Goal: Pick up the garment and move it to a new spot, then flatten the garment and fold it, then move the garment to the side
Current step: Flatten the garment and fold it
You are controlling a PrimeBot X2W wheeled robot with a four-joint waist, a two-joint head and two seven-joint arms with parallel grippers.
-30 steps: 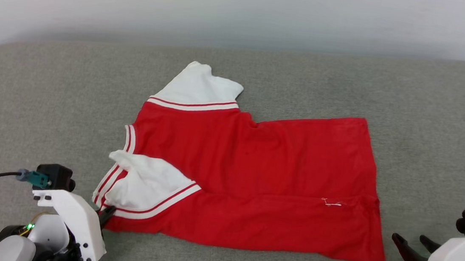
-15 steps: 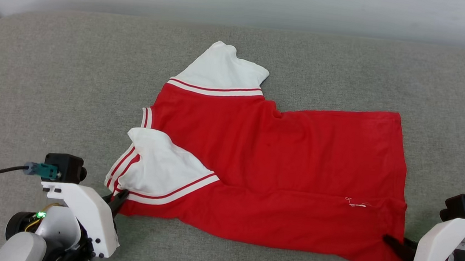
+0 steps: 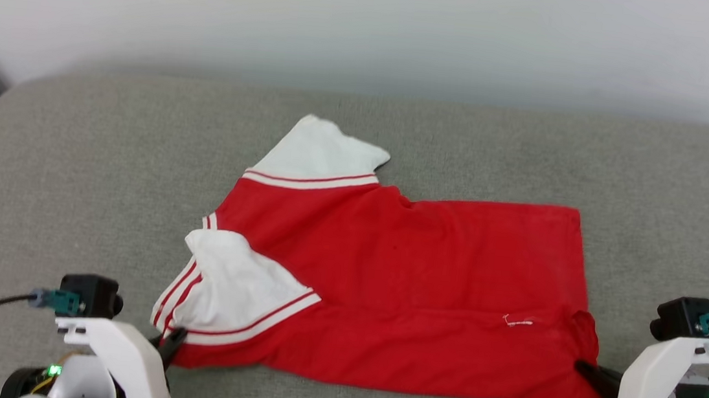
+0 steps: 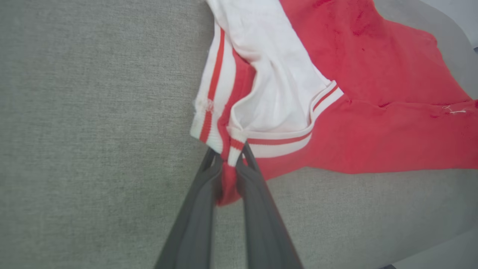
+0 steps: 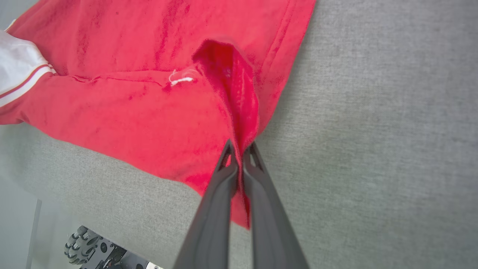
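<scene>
Head view, and the garment (image 3: 397, 294) lies spread across the middle of the grey padded surface (image 3: 69, 184), collar end toward the robot's left and hem toward its right. The left gripper (image 3: 175, 338) is clamped on the near collar-end corner. In the left wrist view the two dark fingers pinch cloth right at the striped band below the near white sleeve (image 3: 235, 285). The right gripper (image 3: 585, 369) is closed on the near hem corner, and in the right wrist view the red cloth puckers into a ridge just ahead of the fingertips.

So where am I? The shirt looks placed and mostly flat, and the near sleeve is already turned in over the body. A crease runs along the near side past a loose white thread (image 3: 518, 321). I judge the fold is under way, with both near corners gripped for tugging the near edge straight. Finishing the fold and shifting the bundle aside are left.

I can't tell how many layers either pinch holds. No lettering is visible on the upper face. The far sleeve (image 3: 320, 150) sticks out unfolded. The white wrist housings hide most of both grippers in the head view.
</scene>
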